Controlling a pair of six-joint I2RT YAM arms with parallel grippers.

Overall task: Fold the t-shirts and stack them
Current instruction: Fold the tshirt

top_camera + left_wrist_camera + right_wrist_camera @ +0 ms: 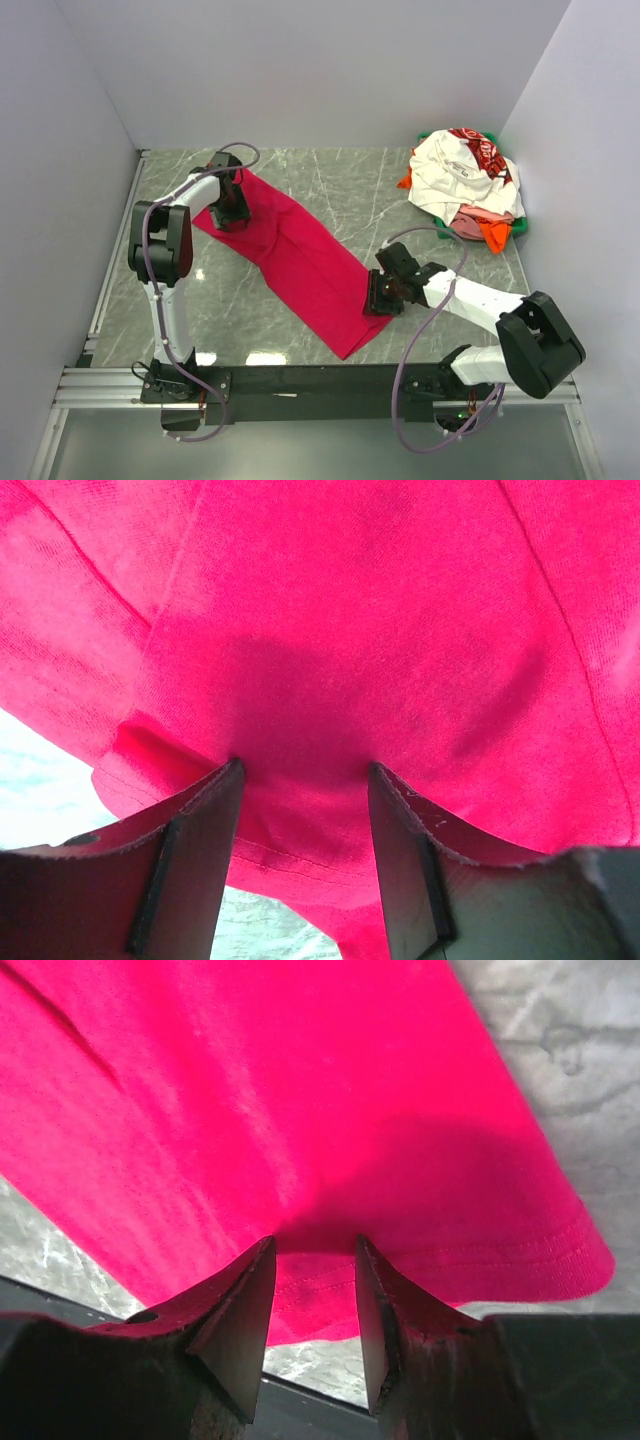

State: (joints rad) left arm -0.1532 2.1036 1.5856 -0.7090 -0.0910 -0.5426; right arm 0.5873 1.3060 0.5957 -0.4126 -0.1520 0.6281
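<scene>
The crimson red t-shirt (300, 260) lies as a long flat band running diagonally across the marble table. My left gripper (232, 215) sits on its far left end. In the left wrist view the gripper (305, 768) is open, tips down on the red cloth (380, 630), a stitched hem between the jaws. My right gripper (382, 298) is at the band's near right edge. In the right wrist view the gripper (314, 1241) is open, tips on the cloth (250, 1090) by its hem. The white t-shirt with red-and-black print (450, 168) tops a pile at the back right.
The pile sits in a green basket (520, 229) in the back right corner, with orange (494, 234) and pink (468, 218) cloth showing under the white shirt. White walls close in the table on the left, back and right. A black rail (330, 380) runs along the near edge.
</scene>
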